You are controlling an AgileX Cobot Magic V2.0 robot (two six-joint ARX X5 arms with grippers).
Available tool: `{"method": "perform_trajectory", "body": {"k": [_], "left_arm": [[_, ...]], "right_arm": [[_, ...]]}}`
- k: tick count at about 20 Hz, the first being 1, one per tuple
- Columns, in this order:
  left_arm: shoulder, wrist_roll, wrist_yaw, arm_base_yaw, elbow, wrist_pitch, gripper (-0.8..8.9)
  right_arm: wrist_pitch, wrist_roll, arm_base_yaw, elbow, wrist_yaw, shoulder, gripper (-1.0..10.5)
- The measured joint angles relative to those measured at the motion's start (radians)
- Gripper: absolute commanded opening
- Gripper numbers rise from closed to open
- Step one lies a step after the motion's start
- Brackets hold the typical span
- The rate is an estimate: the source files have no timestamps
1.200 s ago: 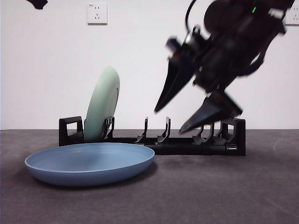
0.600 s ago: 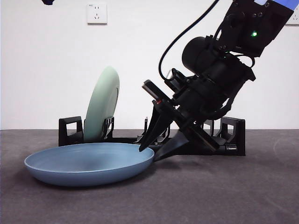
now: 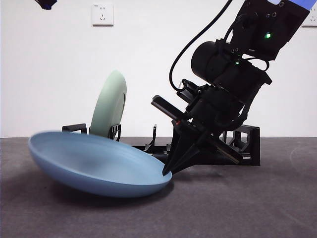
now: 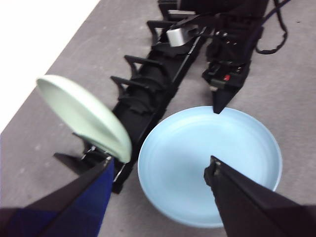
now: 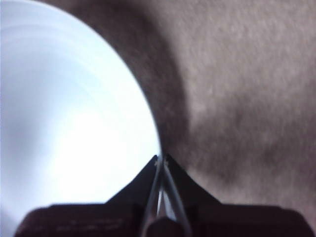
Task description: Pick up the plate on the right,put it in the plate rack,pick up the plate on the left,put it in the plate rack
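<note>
The right gripper (image 3: 168, 172), two black jaws on a bulky dark arm, is clamped tight on the near rim of a wide, shallow light-blue plate (image 3: 99, 168). That plate sits tilted on the grey table (image 3: 257, 208), its far edge raised. Behind it lies the long, low black plastic plate rack (image 3: 242, 146), with a pale green plate (image 3: 110, 105) standing upright in its slots. The left gripper (image 4: 160, 173) hovers above the plates, jaws spread wide and empty.
</note>
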Motion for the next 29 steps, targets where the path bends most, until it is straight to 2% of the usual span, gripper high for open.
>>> {"method": "perform_trajectory", "body": {"k": [5, 9, 13, 19, 22, 24, 26, 29], "left_arm": [[0.064, 0.030, 0.055, -0.131, 0.000, -0.056, 3.23], [0.208, 0.063, -0.030, -0.268, 0.000, -0.108, 3.13], [0.343, 0.082, -0.080, -0.358, 0.000, -0.106, 3.13], [0.379, 0.129, -0.125, -0.415, 0.000, -0.067, 3.09], [0.381, 0.139, -0.131, -0.415, 0.000, -0.053, 1.81], [0.381, 0.146, -0.130, -0.415, 0.000, -0.052, 1.34], [0.381, 0.149, -0.130, -0.415, 0.000, -0.051, -0.19], [0.381, 0.156, -0.108, -0.416, 0.000, -0.050, -0.09]], "right_arm": [[-0.126, 0.016, 0.003, 0.001, -0.002, -0.039, -0.1], [-0.223, 0.011, -0.004, 0.001, -0.002, -0.176, -0.1], [-0.304, -0.019, -0.025, 0.002, 0.000, -0.288, -0.1], [-0.374, -0.052, -0.059, 0.001, 0.001, -0.363, -0.1], [-0.391, -0.062, -0.058, 0.001, 0.000, -0.396, -0.1], [-0.394, -0.065, -0.058, 0.001, 0.000, -0.422, -0.1], [-0.395, -0.067, -0.058, 0.001, 0.000, -0.434, -0.1], [-0.416, -0.076, -0.063, 0.001, 0.004, -0.434, -0.1]]}}
